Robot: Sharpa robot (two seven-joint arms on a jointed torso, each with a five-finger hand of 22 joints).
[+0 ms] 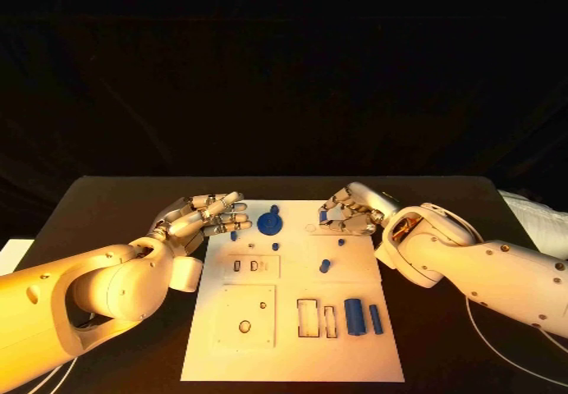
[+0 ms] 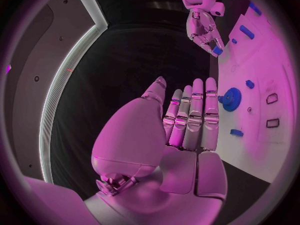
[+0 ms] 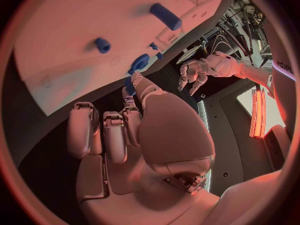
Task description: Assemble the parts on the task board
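Right hand [image 1: 345, 211] pinches a small blue part [image 1: 322, 216] above the board's [image 1: 355, 361] far edge; the gear [image 1: 270, 222] lies just toward the left hand [image 1: 203, 217], spread, empty.

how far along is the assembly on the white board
Early. Nothing looks assembled yet: the round blue gear and two long blue cylinders lie loose on the white task board. The right robot hand pinches a small blue part; the left robot hand holds nothing. The rectangular slots look unfilled.
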